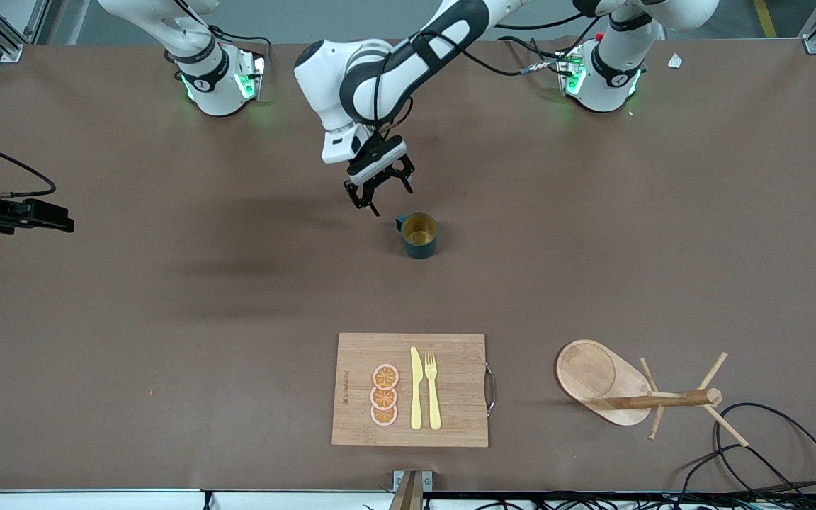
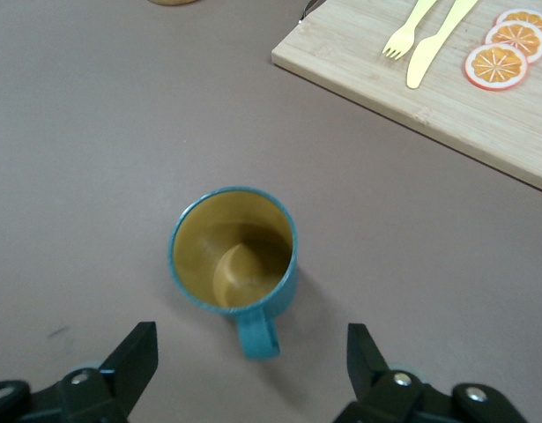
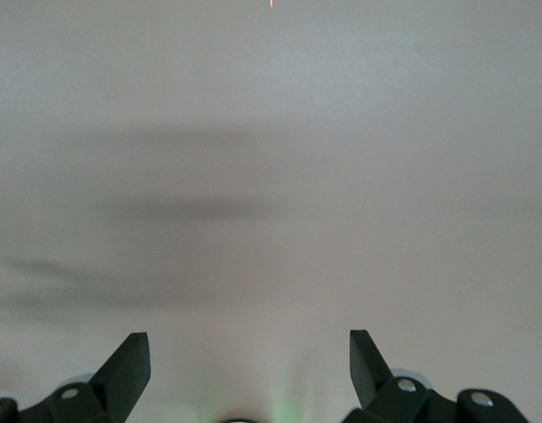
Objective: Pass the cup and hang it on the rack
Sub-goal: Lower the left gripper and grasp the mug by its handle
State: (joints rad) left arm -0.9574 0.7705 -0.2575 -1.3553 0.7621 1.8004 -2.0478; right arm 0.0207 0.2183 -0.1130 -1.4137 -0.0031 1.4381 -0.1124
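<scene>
Bamboo rectangular cutting board (image 1: 450,354) sits nearest, untouched. Nothing done yet: small teal cylindrical cup with matte mustard inside (image 1: 419,235) stands upright mid-table, unheld; left gripper (image 1: 380,190) hovers just above it, fingers apart. Light wooden pegged rack (image 1: 613,386) stands nearer the camera. Right gripper (image 1: 54,218) waits, fingers apart.

Both arms have glossy white shells with black joint bands. The left arm (image 1: 408,64) has a large black oval panel on its upper link, and thin black cables run along it. Each round white base (image 1: 603,81) glows green at the sides and carries a black ring with a small white mark. The left gripper (image 1: 380,185) is black, on a white wrist block. In the wrist views the black fingers (image 2: 134,352) are wedge-shaped, with silver screws at their roots.
</scene>
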